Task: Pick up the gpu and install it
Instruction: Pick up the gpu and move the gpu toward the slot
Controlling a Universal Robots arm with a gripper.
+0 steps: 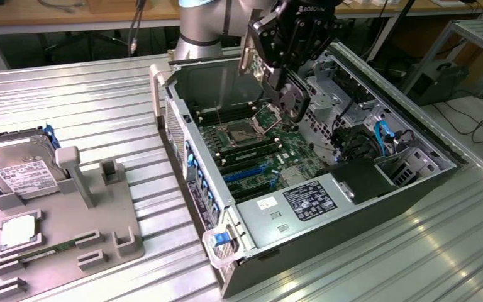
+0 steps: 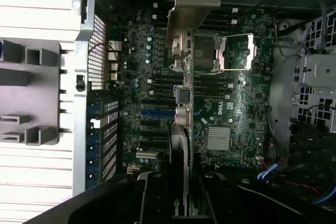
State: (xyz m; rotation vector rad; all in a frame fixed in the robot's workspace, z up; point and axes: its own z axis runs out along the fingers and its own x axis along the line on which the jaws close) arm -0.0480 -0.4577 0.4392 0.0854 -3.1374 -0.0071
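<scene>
- Closest to the wrist camera, the end effector (image 2: 181, 192) is seen clenched on the gpu (image 2: 181, 135), which is held edge-on with its pale metal bracket (image 2: 188, 11) at the far end.
- Pick-up can be judged done: the gpu is carried in the upper centre of the exterior view, above the open computer case (image 1: 334, 258) and clear of the motherboard (image 2: 236, 93).
- Installation is judged left to do: the card is not seated in any slot, and the blue expansion slot (image 2: 157, 113) lies bare on the board.
- "DELL" can be read on the motherboard, and "ROBOTIQ" is partly legible on the end effector's body at the top of the exterior view.
- Print on the black label (image 1: 309, 200) inside the case cannot be read, nor can that on the hard drive (image 1: 15, 167), which sits at the left of the exterior view on the surface (image 1: 73, 94).
</scene>
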